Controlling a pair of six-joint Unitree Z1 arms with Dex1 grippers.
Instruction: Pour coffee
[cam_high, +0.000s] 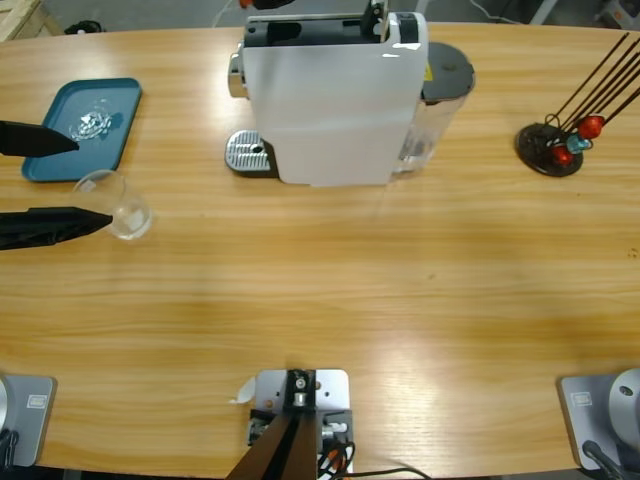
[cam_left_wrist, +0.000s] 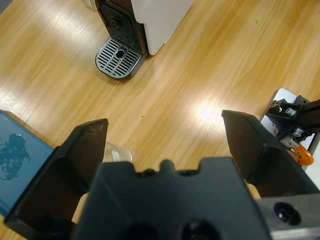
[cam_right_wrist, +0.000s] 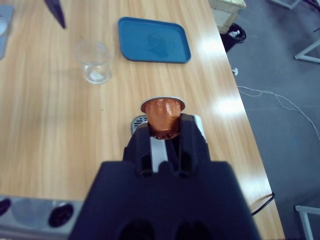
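A white coffee machine (cam_high: 330, 100) stands at the back middle of the table, its metal drip tray (cam_high: 250, 153) facing left. A clear glass (cam_high: 120, 205) stands upright near the left edge. My left gripper (cam_high: 92, 180) is open, and the glass sits just past its jaws, by the nearer one. In the left wrist view the glass (cam_left_wrist: 115, 152) peeks out beside one jaw of the left gripper (cam_left_wrist: 165, 125), with the drip tray (cam_left_wrist: 119, 57) ahead. My right gripper (cam_right_wrist: 162, 127) is shut on a copper coffee capsule (cam_right_wrist: 162, 112), high above the machine.
A blue tray (cam_high: 60, 150) with a flat shiny patch lies at the far left; it also shows as the blue tray (cam_right_wrist: 154, 40) beyond the glass (cam_right_wrist: 93, 61). A black capsule stand (cam_high: 550, 148) with red and teal capsules stands at the right.
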